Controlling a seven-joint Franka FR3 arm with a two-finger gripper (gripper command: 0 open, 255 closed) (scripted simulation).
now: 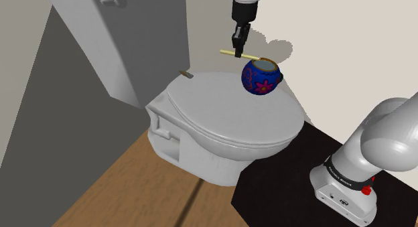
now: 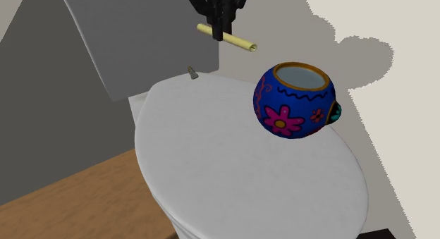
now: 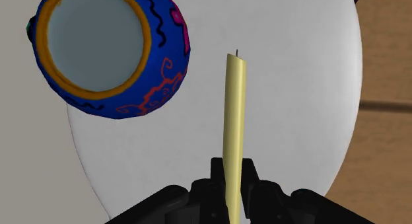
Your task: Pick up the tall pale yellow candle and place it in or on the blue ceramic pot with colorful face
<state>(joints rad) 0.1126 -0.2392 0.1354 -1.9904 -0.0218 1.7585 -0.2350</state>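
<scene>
Pale yellow candle lies level in the air, clasped between the black fingers of the hand, which comes down from above. Candle is clear of the white toilet lid beneath it. Blue pot, orange-rimmed and painted with a pink flower, stands on the lid with its mouth up, near the candle but apart from it. Small grey object sits at the lid's rear edge. Wooden floor lies beside the toilet

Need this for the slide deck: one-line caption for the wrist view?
Gripper shut on the pale yellow candle above the white toilet lid, the blue painted pot open-mouthed beside it.
</scene>
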